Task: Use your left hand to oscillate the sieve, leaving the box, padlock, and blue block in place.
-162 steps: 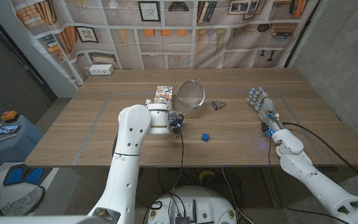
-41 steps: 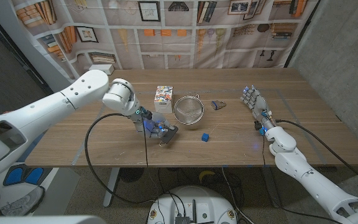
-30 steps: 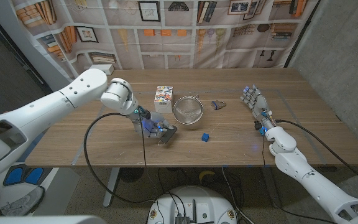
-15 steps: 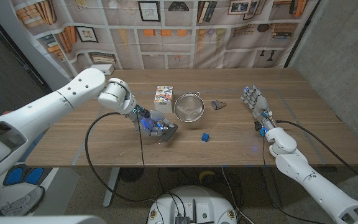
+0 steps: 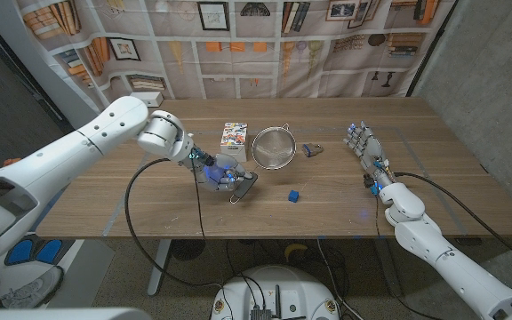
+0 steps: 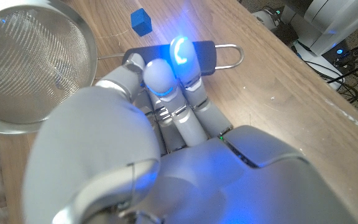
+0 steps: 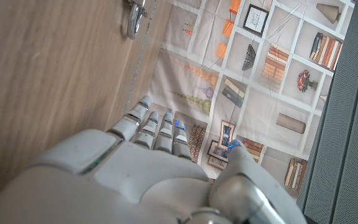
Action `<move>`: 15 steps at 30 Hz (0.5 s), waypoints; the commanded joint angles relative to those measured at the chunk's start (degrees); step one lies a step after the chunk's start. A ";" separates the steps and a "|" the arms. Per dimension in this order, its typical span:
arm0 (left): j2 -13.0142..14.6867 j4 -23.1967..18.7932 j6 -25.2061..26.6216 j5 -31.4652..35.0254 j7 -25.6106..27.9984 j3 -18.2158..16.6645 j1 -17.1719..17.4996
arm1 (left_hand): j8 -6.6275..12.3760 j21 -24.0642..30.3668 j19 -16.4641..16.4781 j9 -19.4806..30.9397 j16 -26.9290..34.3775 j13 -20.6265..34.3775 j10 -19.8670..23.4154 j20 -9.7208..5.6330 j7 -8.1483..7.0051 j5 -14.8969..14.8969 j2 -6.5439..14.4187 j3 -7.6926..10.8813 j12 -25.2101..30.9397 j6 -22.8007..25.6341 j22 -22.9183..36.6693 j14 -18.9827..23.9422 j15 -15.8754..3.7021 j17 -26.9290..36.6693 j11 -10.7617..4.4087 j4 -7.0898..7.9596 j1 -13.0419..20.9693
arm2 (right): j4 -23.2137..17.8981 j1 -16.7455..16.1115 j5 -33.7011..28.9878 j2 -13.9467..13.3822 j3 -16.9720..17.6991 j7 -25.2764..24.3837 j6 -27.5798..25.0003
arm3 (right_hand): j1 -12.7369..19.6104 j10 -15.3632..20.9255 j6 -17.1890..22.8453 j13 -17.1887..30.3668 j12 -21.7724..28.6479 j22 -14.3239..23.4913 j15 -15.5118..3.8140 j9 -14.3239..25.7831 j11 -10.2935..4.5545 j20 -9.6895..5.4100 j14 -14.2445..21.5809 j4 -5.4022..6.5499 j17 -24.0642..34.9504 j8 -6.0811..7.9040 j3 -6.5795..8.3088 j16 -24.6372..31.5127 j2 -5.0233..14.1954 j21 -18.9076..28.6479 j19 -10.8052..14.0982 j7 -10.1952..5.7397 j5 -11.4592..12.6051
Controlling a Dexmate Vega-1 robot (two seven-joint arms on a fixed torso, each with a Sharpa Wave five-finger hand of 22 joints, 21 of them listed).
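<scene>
While the sieve (image 5: 273, 147) is held up by its handle, the bowl is seen raised off the tabletop (image 5: 132, 191), so the oscillation is judged to be in progress.

Landmark used: sieve. Largest to smallest:

- Tabletop: wooden, everything is carried on it.
- Left robot hand (image 5: 221, 172): closed around the sieve's dark handle (image 6: 194, 56), just beside the bowl on the near-left. In the left wrist view the fingers (image 6: 179, 56) are wrapped over the handle and the wire loop at its end sticks out past them.
- Right robot hand (image 5: 368, 148): well apart from the sieve, to its right. Nothing is held, fingers are straight and spread. Palm is turned sideways.
- Sieve: mesh bowl, centre of the tabletop, tilted toward the camera.
- Box (image 5: 234, 135): just beside the sieve, on its left and slightly behind.
- Padlock (image 5: 310, 149): near the sieve's right rim.
- Blue block (image 5: 292, 196): in front of the sieve, apart from it.

Risks, as judged:
- Box is the tightest clearance. A wide swing to the left could get it clipped by the rim or knuckles.
- Padlock could be knocked if the bowl is swung right.
- Blue block could be nudged if the bowl is dropped forward.
- Handle could rotate in the grasp if the motion is jerked, as the bowl is cantilevered.
</scene>
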 commanded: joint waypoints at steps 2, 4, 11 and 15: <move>-0.49 0.30 1.06 9.30 -12.10 -3.61 1.40 | 0.15 0.61 -0.46 0.48 0.21 0.31 5.11 -3.28 0.49 0.44 0.21 0.55 0.27 0.46 0.18 0.27 -0.10 0.45 -5.29 -0.02 -0.03 | -0.76 0.24 -0.64 -0.03 -0.51 -0.49 -0.82 | 0.05 0.17 0.34 0.21 0.26 0.15 -0.03 0.13 0.02 -0.41 0.35 0.04 -0.05 0.30 0.56 -0.17 0.23 0.25 0.10 0.21 0.30; -0.75 0.56 1.21 11.16 -14.22 -4.04 1.53 | 0.18 0.73 -0.59 0.49 -0.40 0.33 5.08 -3.27 0.66 0.41 0.16 0.60 0.27 0.51 0.17 -0.26 -0.11 -0.12 -4.82 -0.05 0.01 | -0.70 0.51 -0.81 0.12 -0.67 -0.63 -0.99 | 0.03 0.18 0.33 0.21 0.26 0.15 -0.05 0.13 0.02 -0.41 0.35 0.04 -0.06 0.30 0.58 -0.17 0.22 0.25 0.10 0.22 0.30; -2.00 2.09 2.31 16.18 -20.17 -5.33 1.86 | 0.15 1.05 -0.75 0.53 0.18 0.37 4.89 -3.27 0.54 0.39 0.19 0.74 0.23 0.35 0.16 0.32 -0.09 0.62 -5.17 0.00 0.00 | -1.24 0.73 -1.23 0.02 -1.00 -1.20 -1.90 | 0.04 0.21 0.34 0.21 0.28 0.15 -0.02 0.13 0.05 -0.41 0.37 -0.03 -0.12 0.31 0.74 -0.19 0.25 0.26 0.12 0.15 0.32; -2.80 2.96 2.91 18.77 -23.06 -5.83 1.88 | 0.18 1.21 -0.83 0.54 -0.24 0.38 4.78 -3.27 0.59 0.39 0.15 0.80 0.21 0.39 0.16 -0.09 -0.10 0.31 -4.93 0.00 -0.04 | -1.63 0.63 -1.31 -0.14 -1.03 -1.59 -2.44 | 0.00 0.20 0.37 0.21 0.27 0.15 -0.04 0.13 0.02 -0.38 0.35 -0.04 -0.14 0.33 0.78 -0.20 0.23 0.26 0.14 0.11 0.32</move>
